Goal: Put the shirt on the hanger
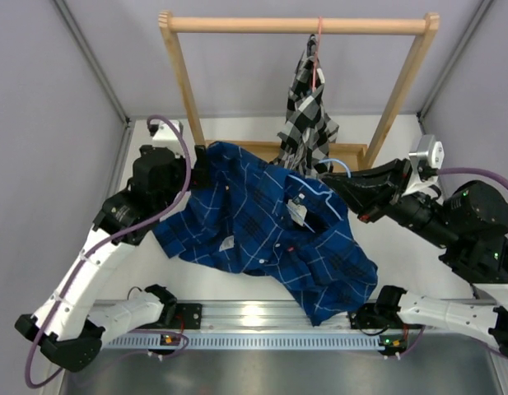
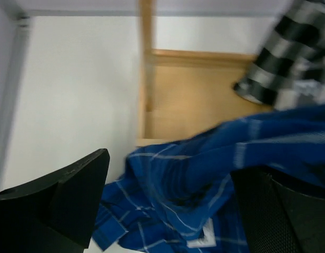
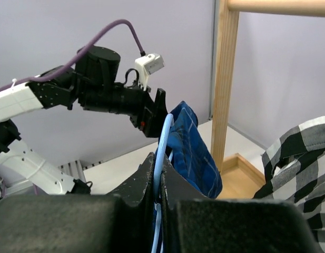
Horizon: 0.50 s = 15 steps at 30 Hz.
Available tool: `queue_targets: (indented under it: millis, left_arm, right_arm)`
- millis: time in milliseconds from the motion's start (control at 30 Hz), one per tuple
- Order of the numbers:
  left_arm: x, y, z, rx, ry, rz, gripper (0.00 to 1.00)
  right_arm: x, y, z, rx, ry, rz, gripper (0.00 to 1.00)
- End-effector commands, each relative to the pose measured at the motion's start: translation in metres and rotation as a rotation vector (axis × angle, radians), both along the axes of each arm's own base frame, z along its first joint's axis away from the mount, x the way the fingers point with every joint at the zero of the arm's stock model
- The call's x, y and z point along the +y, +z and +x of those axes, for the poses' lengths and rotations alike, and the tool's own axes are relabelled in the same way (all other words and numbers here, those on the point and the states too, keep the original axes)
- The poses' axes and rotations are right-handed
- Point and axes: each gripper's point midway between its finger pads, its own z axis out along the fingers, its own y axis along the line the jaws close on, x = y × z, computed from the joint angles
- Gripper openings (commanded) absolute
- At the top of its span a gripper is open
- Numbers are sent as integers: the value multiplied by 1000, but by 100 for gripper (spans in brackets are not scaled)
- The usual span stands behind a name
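The dark blue plaid shirt [image 1: 262,222] hangs spread between the two arms, its lower part trailing to the table's front edge. My right gripper [image 1: 332,185] is shut on the light-blue wire hanger [image 1: 339,164]. In the right wrist view the hanger [image 3: 163,137] rises from between the closed fingers [image 3: 159,163] and the shirt [image 3: 191,147] drapes over its far end. My left gripper [image 1: 200,167] is at the shirt's upper left edge. In the left wrist view its jaws stand wide apart [image 2: 173,168] with bunched shirt cloth [image 2: 204,179] between them, not pinched.
A wooden rack [image 1: 295,25] stands at the back with a black-and-white checked shirt [image 1: 307,107] on a pink hanger [image 1: 318,41]. Its wooden base [image 2: 204,89] lies just behind the blue shirt. Grey walls close both sides. A metal rail [image 1: 262,317] runs along the front.
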Motion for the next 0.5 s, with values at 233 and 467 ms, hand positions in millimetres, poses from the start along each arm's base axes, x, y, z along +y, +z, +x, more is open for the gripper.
queue_targets:
  millis: [233,467]
  left_arm:
    - [-118,133,-132,-481,-1085,-218,98]
    - [-161,116,-154,-384,-1481,-220,98]
  right_arm:
    - [26,-18,-1,104,72,-10,0]
    - [42,-26,-58,73,405,-87,0]
